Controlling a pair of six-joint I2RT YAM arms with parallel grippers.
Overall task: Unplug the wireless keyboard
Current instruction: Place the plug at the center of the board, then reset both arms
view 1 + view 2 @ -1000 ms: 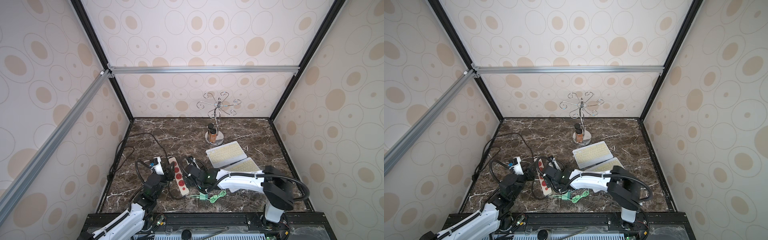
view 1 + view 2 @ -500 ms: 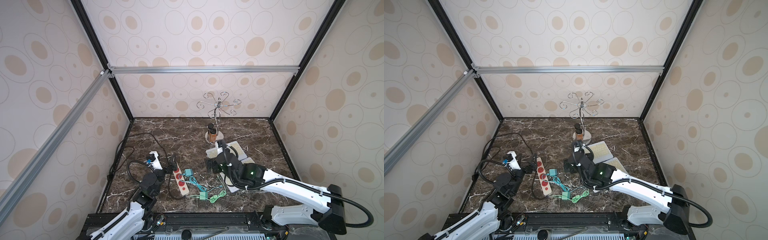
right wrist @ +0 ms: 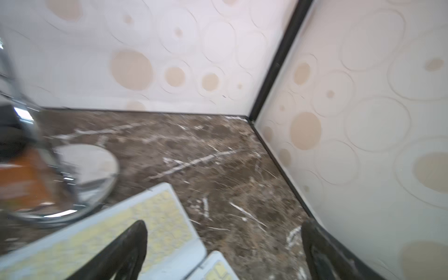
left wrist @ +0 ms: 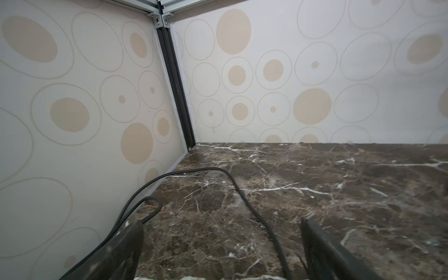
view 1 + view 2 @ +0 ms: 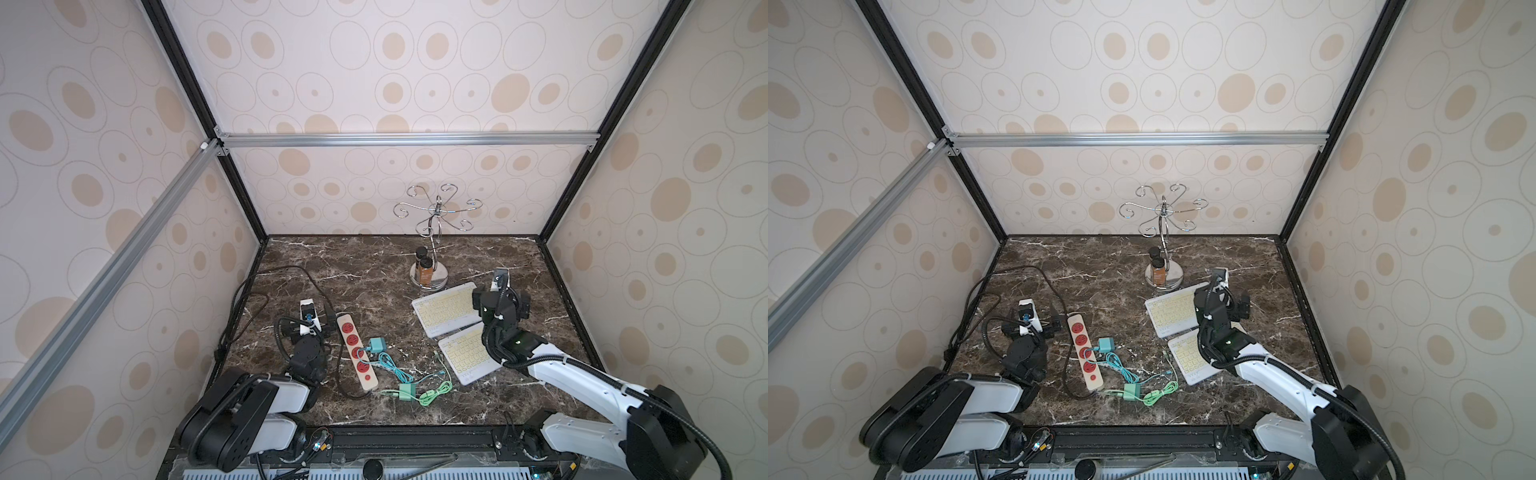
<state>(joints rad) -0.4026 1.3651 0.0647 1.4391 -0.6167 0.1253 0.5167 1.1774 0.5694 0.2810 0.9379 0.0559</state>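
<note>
Two white wireless keyboards with yellow keys lie at the right, a far keyboard (image 5: 442,309) (image 5: 1171,311) (image 3: 135,232) and a near keyboard (image 5: 465,359) (image 5: 1190,357). My right gripper (image 5: 500,301) (image 5: 1223,305) (image 3: 224,242) hovers open over the far keyboard's right end, holding nothing. A teal charger (image 5: 377,345) (image 5: 1106,345) lies beside the white power strip (image 5: 357,351) (image 5: 1086,353), its teal cable (image 5: 395,368) trailing towards the near keyboard. A green adapter (image 5: 406,391) with a green cable sits nearer the front. My left gripper (image 5: 311,328) (image 5: 1027,326) (image 4: 221,242) stands open and empty left of the strip.
A chrome hook stand (image 5: 430,274) with brown bottles (image 5: 424,268) rises behind the keyboards. The strip's black cord (image 5: 266,291) (image 4: 242,194) loops along the left wall and runs between my left fingers. Patterned walls close in on three sides.
My right arm swung from the power strip to the right, over the keyboards. My left gripper opened and drew back from the strip. The teal charger now lies uncovered beside the strip.
</note>
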